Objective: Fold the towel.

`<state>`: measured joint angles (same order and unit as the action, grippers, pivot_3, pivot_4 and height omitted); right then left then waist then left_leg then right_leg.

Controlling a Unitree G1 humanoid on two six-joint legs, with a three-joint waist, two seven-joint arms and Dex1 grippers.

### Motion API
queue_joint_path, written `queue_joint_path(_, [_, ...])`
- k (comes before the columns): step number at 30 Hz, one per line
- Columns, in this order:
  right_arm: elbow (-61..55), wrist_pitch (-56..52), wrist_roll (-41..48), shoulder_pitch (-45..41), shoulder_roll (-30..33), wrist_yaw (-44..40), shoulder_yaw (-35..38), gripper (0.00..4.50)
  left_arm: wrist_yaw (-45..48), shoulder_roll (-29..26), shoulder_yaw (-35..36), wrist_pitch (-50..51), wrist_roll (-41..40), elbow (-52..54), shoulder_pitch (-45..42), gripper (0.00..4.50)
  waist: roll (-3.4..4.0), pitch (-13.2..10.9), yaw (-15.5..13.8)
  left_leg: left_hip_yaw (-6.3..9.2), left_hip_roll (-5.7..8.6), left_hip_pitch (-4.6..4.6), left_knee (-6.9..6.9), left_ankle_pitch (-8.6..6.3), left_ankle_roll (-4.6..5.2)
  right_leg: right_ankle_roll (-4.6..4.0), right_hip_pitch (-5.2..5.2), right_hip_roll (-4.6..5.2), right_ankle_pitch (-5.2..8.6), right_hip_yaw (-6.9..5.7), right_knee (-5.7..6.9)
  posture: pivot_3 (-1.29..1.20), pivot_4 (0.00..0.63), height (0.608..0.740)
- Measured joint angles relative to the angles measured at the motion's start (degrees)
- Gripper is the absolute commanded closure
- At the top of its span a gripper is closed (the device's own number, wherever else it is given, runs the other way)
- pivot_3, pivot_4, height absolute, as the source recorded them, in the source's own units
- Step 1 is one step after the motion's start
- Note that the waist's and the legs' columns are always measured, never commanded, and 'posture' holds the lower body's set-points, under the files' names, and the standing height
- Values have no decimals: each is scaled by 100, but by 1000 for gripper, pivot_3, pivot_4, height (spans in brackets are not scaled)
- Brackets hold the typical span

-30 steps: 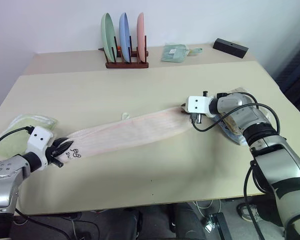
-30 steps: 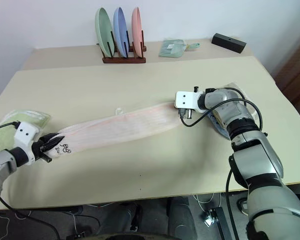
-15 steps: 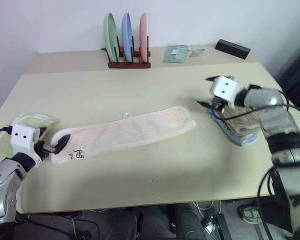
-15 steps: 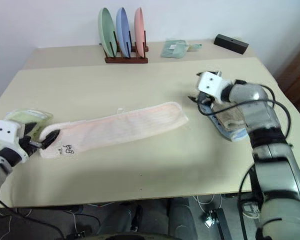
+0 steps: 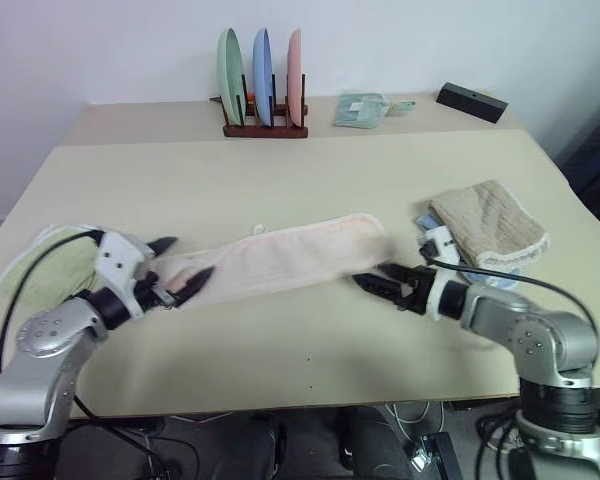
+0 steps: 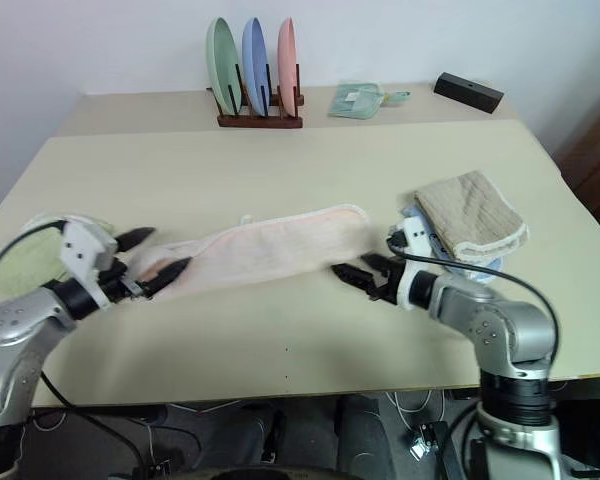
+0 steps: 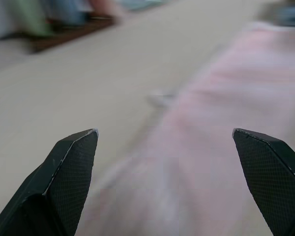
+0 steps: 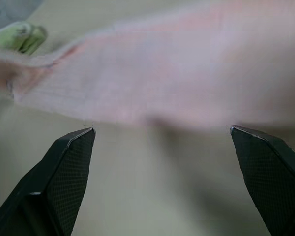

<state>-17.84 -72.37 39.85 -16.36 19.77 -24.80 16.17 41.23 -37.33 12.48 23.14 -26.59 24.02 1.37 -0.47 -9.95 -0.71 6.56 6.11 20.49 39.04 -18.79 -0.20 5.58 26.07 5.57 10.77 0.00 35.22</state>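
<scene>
The towel [image 5: 280,258] is a pale pink strip with cream trim, lying flat and slack across the middle of the table; its small loop tab [image 5: 258,230] pokes out from the far edge. My left gripper [image 5: 185,260] hovers open over the towel's left end, its black fingers spread wide. In the left wrist view the towel [image 7: 226,123] stretches away between the open fingers [image 7: 73,167]. My right gripper [image 5: 373,277] is open just in front of the towel's right end, pointing left, and holds nothing. The right wrist view looks along the towel [image 8: 187,78].
A light green towel [image 5: 40,275] lies at the left edge beside my left arm. A beige waffle towel [image 5: 490,225] rests on a blue item at the right. At the back stand a rack of three plates [image 5: 263,85], a green packet [image 5: 362,108] and a black box [image 5: 470,100].
Both grippers let go of the towel's ends and opened. The towel went slack on the table. My left hand moved right over its end; my right arm pulled back and rolled.
</scene>
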Motion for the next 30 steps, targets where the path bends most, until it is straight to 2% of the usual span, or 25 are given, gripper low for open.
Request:
queue_joint_path(7, [248, -459, 171, -424, -788, 1048, 805, 10, 213, -50, -527, 267, -106, 435, 36, 0, 2, 2, 28, 0, -2, -6, -2, -2, 3, 0, -3, -7, 0, -1, 1, 0, 150, 726])
queue_joint_path(12, [746, -405, 157, -880, -1025, 1536, 1059, 10, 391, -132, -754, 371, -169, 748, 267, 0, 4, 3, 45, 1, -2, -8, -3, -2, 4, 0, -5, -8, 0, -1, 2, 0, 150, 726])
queue_joint_path(23, [1105, -183, 175, -1096, -1043, 1739, 1080, 10, 470, -340, -222, 217, -99, 607, 685, 0, 6, 4, 50, 2, -2, -13, -3, -5, 10, 1, -12, -9, 1, -3, -2, 0, 150, 726])
queue_joint_path(30, [1159, -62, 181, -1109, -1041, 1774, 955, 10, 213, -472, 210, -654, 732, -451, 828, 0, 7, 5, 56, 3, -4, -18, -6, -6, 11, 1, -16, -12, 1, -6, -3, 0, 150, 726])
